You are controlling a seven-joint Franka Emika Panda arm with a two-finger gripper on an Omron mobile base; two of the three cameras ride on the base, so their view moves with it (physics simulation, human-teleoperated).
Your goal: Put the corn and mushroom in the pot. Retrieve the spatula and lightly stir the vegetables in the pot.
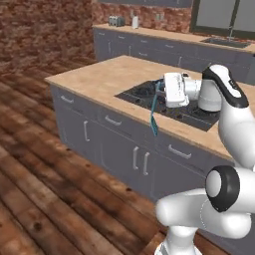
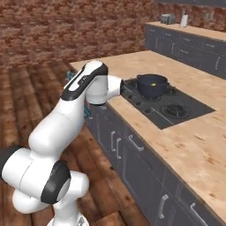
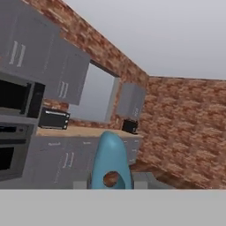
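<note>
Gripper (image 1: pixel 160 93) clamped on spatula (image 1: pixel 155 112); spatula hangs from jaws past counter (image 1: pixel 94 77) front edge, head down. Pot (image 2: pixel 152 85) on cooktop (image 2: pixel 176 110), well apart from gripper, yellow corn (image 2: pixel 152 84) inside.

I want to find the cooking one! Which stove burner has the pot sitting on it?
The back-left burner, as seen from the right base view: the dark blue-grey pot sits on it, something yellow inside. The front burner nearer the counter edge is bare.

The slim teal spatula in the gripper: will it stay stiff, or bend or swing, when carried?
The slim teal spatula probably stays stiff: it hangs straight from the gripper. Held near one end, its long free part might swing or turn. It looks thin, so likely light.
</note>
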